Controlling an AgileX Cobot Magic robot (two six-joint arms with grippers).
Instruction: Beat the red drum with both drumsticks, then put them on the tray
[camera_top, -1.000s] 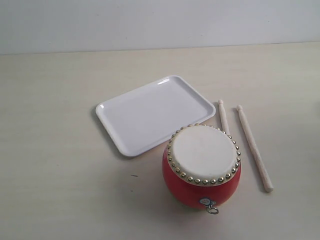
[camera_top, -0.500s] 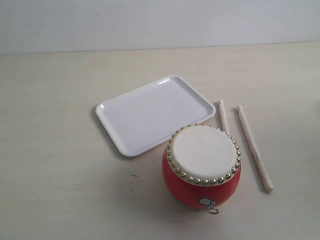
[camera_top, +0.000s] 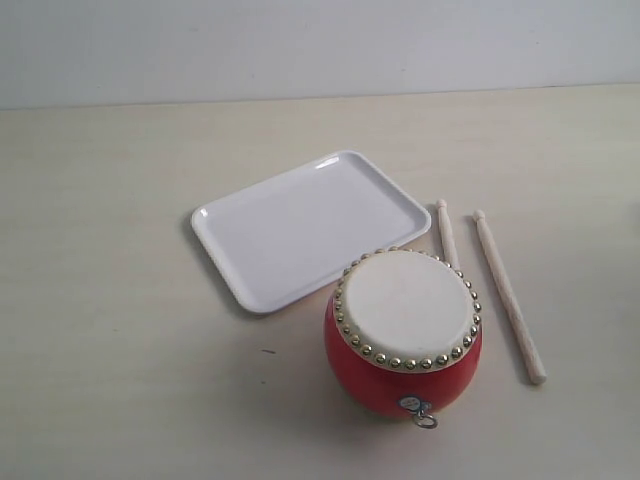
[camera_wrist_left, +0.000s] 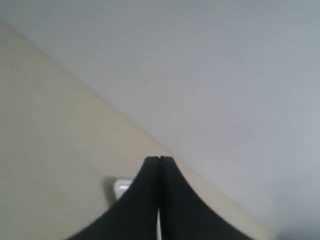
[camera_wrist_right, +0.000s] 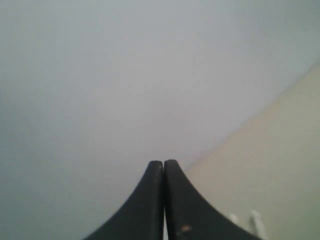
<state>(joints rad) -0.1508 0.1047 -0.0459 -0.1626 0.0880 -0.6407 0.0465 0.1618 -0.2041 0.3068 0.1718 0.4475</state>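
Note:
The red drum (camera_top: 403, 340) stands upright on the table near the front, its cream skin ringed with gold studs. The white tray (camera_top: 300, 225) lies just behind and left of it, holding nothing. Two drumsticks lie on the table right of the drum: one (camera_top: 446, 232) partly hidden behind the drum, the other (camera_top: 508, 296) fully in sight. Neither arm shows in the exterior view. My left gripper (camera_wrist_left: 159, 159) is shut with nothing in it; a corner of the tray (camera_wrist_left: 121, 188) peeks past it. My right gripper (camera_wrist_right: 163, 162) is shut and holds nothing; the drumstick tips (camera_wrist_right: 256, 220) show blurred beside it.
The pale wooden table (camera_top: 110, 350) runs to a grey-white wall (camera_top: 320, 45) at the back.

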